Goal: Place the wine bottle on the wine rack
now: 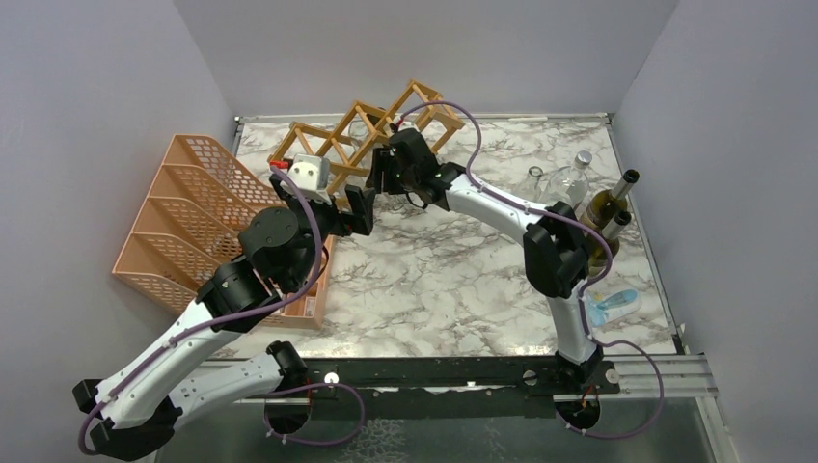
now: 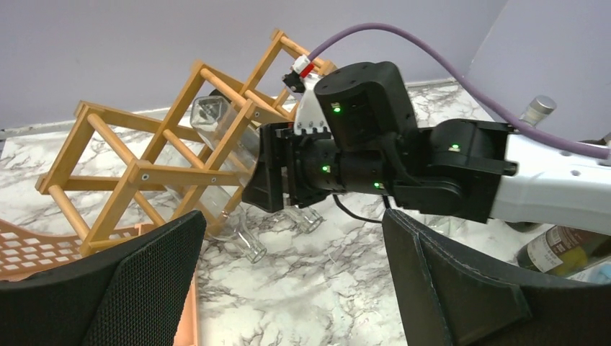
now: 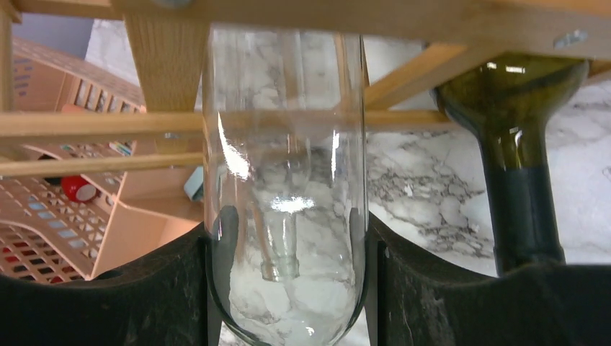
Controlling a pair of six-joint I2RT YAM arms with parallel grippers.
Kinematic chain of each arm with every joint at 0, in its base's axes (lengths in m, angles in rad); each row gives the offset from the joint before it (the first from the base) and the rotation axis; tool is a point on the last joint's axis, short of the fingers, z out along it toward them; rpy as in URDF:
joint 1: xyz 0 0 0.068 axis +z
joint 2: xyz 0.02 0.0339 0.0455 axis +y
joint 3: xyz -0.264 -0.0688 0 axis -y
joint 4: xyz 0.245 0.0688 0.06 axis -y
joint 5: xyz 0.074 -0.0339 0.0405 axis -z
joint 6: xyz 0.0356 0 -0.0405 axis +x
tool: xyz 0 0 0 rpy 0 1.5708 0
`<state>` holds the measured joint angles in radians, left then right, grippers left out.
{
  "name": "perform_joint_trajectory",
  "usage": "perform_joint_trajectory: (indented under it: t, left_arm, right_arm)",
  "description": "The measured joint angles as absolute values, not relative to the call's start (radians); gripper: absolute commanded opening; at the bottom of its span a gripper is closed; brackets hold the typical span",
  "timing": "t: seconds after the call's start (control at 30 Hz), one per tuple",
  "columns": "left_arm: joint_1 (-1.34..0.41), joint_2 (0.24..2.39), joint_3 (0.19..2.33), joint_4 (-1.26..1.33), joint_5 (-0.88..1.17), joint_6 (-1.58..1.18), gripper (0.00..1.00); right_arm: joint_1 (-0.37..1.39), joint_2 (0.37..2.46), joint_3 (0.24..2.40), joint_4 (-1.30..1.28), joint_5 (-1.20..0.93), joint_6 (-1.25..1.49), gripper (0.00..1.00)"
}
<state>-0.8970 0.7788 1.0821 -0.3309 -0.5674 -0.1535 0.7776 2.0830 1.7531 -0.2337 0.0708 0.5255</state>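
Note:
The wine rack (image 1: 357,125), a light wooden lattice, stands tilted at the back of the marble table (image 1: 434,280). My right gripper (image 1: 386,174) is shut on a clear wine bottle (image 3: 287,144) near its shoulder. The bottle passes through a rack cell (image 3: 94,124), and its neck (image 2: 306,218) pokes out below. A second clear bottle (image 2: 216,133) lies in the neighbouring cell. A dark green bottle (image 3: 515,180) shows beside the held one, neck down. My left gripper (image 1: 326,203) hangs open just in front of the rack (image 2: 144,173), with nothing between its fingers (image 2: 144,288).
A salmon-pink mesh organizer (image 1: 183,222) stands at the left, close under my left arm. At the right edge stand a clear bottle (image 1: 569,178) and two dark green bottles (image 1: 610,204). A blue-and-white tube (image 1: 613,307) lies near the front right.

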Motion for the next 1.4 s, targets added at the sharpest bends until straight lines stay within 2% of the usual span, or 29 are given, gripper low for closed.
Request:
perform_joint_trajectory:
  t: [0.1,0.17,0.4,0.63,0.73,1.0,1.4]
  left_arm:
    - [-0.897,0.787,1.114,-0.347,-0.556,-0.143,0.99]
    - [-0.897,0.786,1.126,-0.348,-0.548,-0.138,0.99]
    - [-0.897,0.783,1.131,-0.371,-0.529,-0.136,0.99]
    - [-0.897,0.782,1.131,-0.400,-0.520,-0.134,0.99]
    - [-0.897,0.779,1.131,-0.400,-0.517,-0.134,0.99]
    - [-0.897,0.776,1.131,-0.400,-0.515,-0.133,0.99]
    - [-0.897,0.783,1.131,-0.400,-0.512,-0.130,0.99]
  right_arm:
    - [0.770,2.131,1.819,-0.238,0.072,0.517,0.20]
    - [0.767,2.154,1.849,-0.236,0.075,0.501,0.25]
    - [0.765,2.183,1.889,-0.242,0.089,0.422,0.31]
    - [0.756,2.255,2.008,-0.288,0.092,0.367,0.50]
    - [0.755,2.280,2.048,-0.311,0.093,0.356,0.54]
    - [0.752,2.282,2.046,-0.307,0.092,0.338,0.71]
    - [0.747,2.258,2.006,-0.284,0.093,0.309,0.85]
